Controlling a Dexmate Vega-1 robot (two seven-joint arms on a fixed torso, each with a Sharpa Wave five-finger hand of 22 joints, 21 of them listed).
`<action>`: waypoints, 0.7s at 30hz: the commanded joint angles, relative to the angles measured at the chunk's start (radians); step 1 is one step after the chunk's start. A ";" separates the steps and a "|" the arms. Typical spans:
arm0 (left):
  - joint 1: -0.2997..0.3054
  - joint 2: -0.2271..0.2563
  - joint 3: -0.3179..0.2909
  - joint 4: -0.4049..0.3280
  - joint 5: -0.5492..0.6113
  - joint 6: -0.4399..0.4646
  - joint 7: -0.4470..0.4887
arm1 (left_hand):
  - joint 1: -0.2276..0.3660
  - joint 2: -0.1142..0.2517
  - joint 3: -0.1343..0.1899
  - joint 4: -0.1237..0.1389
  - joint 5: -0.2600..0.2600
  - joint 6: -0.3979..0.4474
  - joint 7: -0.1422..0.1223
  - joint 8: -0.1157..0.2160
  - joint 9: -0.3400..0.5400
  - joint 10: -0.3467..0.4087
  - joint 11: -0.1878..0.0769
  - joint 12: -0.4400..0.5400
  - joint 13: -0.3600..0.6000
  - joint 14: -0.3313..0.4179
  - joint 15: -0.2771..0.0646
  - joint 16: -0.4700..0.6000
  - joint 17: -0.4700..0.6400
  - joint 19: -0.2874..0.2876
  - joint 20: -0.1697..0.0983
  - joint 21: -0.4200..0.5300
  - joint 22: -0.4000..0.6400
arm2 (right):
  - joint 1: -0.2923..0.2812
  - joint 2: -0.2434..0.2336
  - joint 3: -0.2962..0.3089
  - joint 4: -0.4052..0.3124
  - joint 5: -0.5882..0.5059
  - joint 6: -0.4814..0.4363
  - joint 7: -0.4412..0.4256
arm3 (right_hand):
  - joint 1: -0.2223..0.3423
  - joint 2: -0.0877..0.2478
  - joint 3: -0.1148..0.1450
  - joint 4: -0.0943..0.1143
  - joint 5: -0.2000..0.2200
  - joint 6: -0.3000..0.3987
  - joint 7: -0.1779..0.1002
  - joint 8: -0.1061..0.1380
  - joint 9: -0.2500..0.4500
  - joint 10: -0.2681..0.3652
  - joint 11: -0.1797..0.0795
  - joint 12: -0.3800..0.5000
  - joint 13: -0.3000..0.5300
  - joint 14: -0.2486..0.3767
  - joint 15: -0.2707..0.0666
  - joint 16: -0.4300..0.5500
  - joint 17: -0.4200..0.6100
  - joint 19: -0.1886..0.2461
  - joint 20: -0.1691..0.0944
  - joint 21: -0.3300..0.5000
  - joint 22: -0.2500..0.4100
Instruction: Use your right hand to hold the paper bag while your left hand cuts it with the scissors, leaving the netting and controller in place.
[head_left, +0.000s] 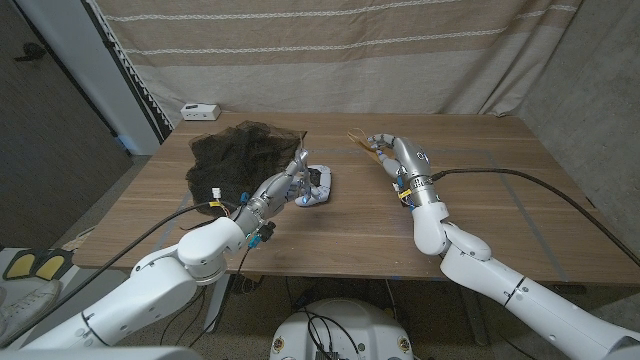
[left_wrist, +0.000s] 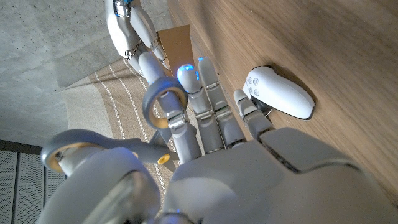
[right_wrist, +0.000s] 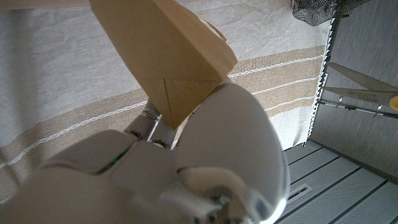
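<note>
My right hand (head_left: 392, 152) holds a brown paper bag (head_left: 362, 141) up on edge over the far middle of the table; the right wrist view shows the bag (right_wrist: 163, 55) pinched against the hand (right_wrist: 230, 146). My left hand (head_left: 284, 189) grips grey-handled scissors (left_wrist: 163, 104), with fingers through a handle ring. The scissors' blades (right_wrist: 359, 89) stand apart from the bag. A white controller (head_left: 318, 186) lies on the table right beside my left hand. Black netting (head_left: 240, 150) is spread behind that hand.
A small white box (head_left: 201, 110) sits at the table's far left corner. A striped curtain (head_left: 330, 45) hangs behind the wooden table (head_left: 500, 170). Cables run from both wrists across the table.
</note>
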 joint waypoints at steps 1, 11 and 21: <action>-0.024 0.013 0.015 -0.001 -0.005 0.014 -0.020 | 0.007 0.000 -0.005 0.005 -0.001 0.087 0.112 0.135 -0.001 0.007 -0.010 0.006 -0.006 -0.006 -0.071 0.008 -0.001 0.003 -0.001 0.004 0.000 | 0.043 -0.010 -0.003 0.048 -0.076 0.089 -0.003 | 0.000 0.007 -0.001 0.007 0.005 0.002 -0.006 -0.001 0.006 0.000 -0.005 -0.001 0.005 0.002 -0.133 0.007 0.003 -0.006 -0.153 0.009 -0.001; -0.066 0.017 0.043 0.005 0.003 0.030 -0.044 | 0.007 0.000 -0.005 0.006 0.000 0.085 0.114 0.137 -0.002 0.000 -0.009 0.016 0.006 -0.007 -0.071 0.011 -0.002 0.001 0.002 0.004 0.000 | 0.086 -0.014 -0.026 0.090 -0.136 0.156 0.014 | -0.001 0.007 -0.001 0.008 0.006 0.002 -0.008 -0.004 0.006 0.003 -0.006 -0.003 0.005 0.002 -0.134 0.008 0.007 -0.013 -0.154 0.015 -0.005; -0.096 0.017 0.061 0.014 0.007 0.033 -0.063 | 0.008 -0.002 -0.006 0.005 -0.001 0.084 0.115 0.139 -0.005 0.002 -0.014 0.018 0.001 -0.009 -0.072 0.016 -0.001 0.001 0.002 0.004 0.000 | 0.115 -0.019 -0.036 0.114 -0.192 0.204 0.000 | -0.002 0.007 -0.002 0.009 0.008 0.006 -0.014 -0.005 0.006 0.004 -0.007 -0.005 0.005 0.000 -0.134 0.007 0.009 -0.019 -0.153 0.019 -0.010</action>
